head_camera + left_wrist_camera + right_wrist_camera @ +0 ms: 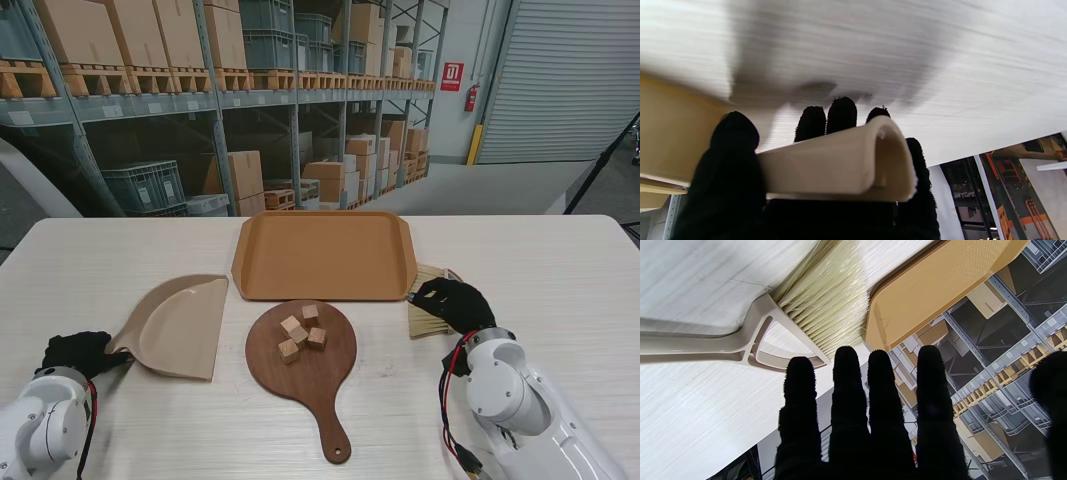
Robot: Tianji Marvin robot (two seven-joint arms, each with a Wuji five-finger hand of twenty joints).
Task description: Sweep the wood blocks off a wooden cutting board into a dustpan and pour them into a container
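A round dark cutting board (pixel 318 377) lies in the middle of the table with several small wood blocks (pixel 301 331) on it. To its left rests the beige dustpan (pixel 182 325). My left hand (pixel 75 352) is closing on the dustpan's handle (pixel 840 166), fingers (pixel 841 113) curling around it. Right of the board lies a beige brush (pixel 750 336) with pale bristles (pixel 425 318). My right hand (pixel 455 303) hovers over the brush with its fingers (pixel 848 390) straight and apart, holding nothing. An orange-brown tray (pixel 325 255) sits beyond the board.
The tray's corner (pixel 940 283) is close to the brush bristles (pixel 830 306). The board's handle (pixel 333 435) points toward me. Warehouse shelving with boxes stands past the table's far edge.
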